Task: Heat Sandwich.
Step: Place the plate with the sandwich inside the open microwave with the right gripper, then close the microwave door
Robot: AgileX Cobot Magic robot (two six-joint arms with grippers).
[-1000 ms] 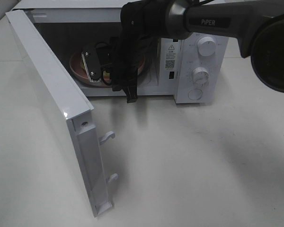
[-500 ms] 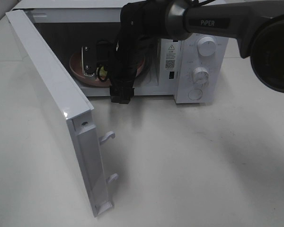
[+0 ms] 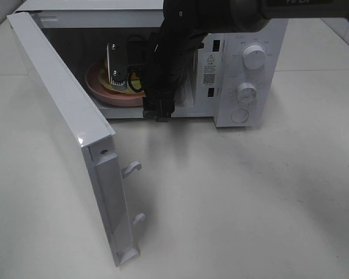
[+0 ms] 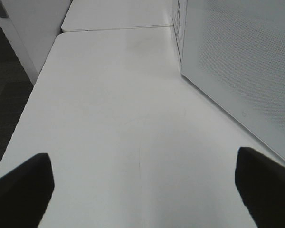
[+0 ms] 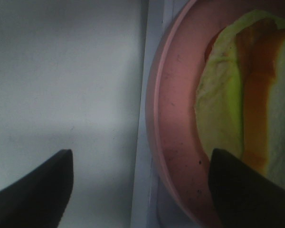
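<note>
Reaching into the open microwave (image 3: 262, 23) from the upper right of the exterior high view, the right arm (image 3: 180, 46) holds the right pincer (image 3: 123, 80) inside the cavity, just above the pink plate (image 3: 104, 93). A little yellow of the sandwich (image 3: 134, 81) shows beside the pincer's silver side piece; the rest is hidden by the arm. The microwave door (image 3: 58, 104) stands swung wide to the left, its latch hooks pointing out over the white desk (image 3: 250, 203). Two round knobs (image 3: 255, 57) sit on the control panel at the right.

From the left wrist, the left pincer (image 4: 142, 194) is released: its two dark fingertips (image 4: 19, 190) stand far apart at the picture's corners, with only bare desk (image 4: 133, 118) between them. A white panel with a fine dot pattern (image 4: 237, 61) rises beside it; whether that is the door I cannot tell.

From the right wrist, the right pincer (image 5: 140, 190) is also released, fingertips (image 5: 38, 190) well apart and gripping nothing. The sandwich (image 5: 237, 95) lies on the plate (image 5: 156, 123), showing pale bread with green, yellow and orange layers, close to one fingertip. The plate's rim sits between the two tips.
</note>
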